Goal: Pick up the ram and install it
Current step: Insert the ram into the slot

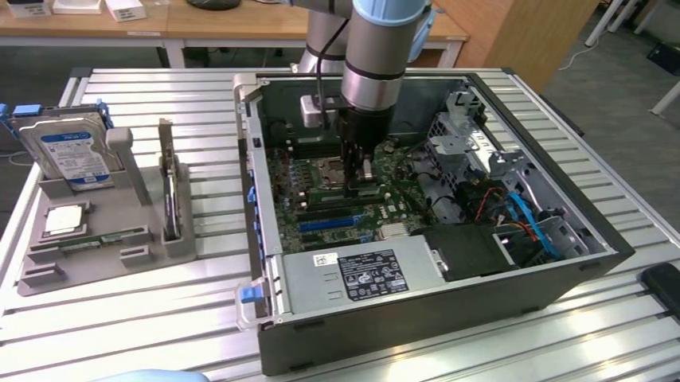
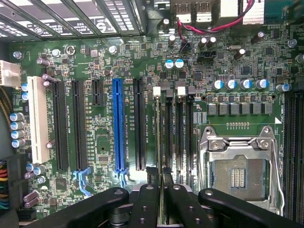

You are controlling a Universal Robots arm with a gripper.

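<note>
Finding one: my end effector [image 1: 361, 179] is lowered inside the open computer case [image 1: 425, 318], which lies on its side on the slatted surface [image 1: 159, 95]. It stands over the motherboard [image 1: 318, 203], just beside the processor socket [image 1: 327, 171].

Finding two: my end effector is narrow, its fingers [image 2: 151, 183] pinched on the ram [image 2: 158, 133]. In the wrist view the ram shows edge-on as a thin line. It runs out from between the fingertips along the memory slot nearest the long black expansion slots. A white latch [image 2: 156, 91] sits at the slot's far end. I cannot tell whether the stick is fully seated or only resting in the slot mouth.

Finding three: the neighbouring memory slots between the ram and the socket [image 2: 236, 173] look unfilled. The socket's metal frame is closed over bare contacts. A blue expansion slot [image 2: 118, 128] and a white one [image 2: 37, 118] lie on the other side of the ram.

Finding four: well apart from the case, at the exterior view's left, a grey tray [image 1: 95, 274] rests on the surface. It carries an upright hard drive [image 1: 69, 151], a dark expansion card [image 1: 167, 187] standing on edge, and a square silver processor chip [image 1: 64, 219]. The power supply [image 1: 356, 274] occupies the near end of the case.
</note>
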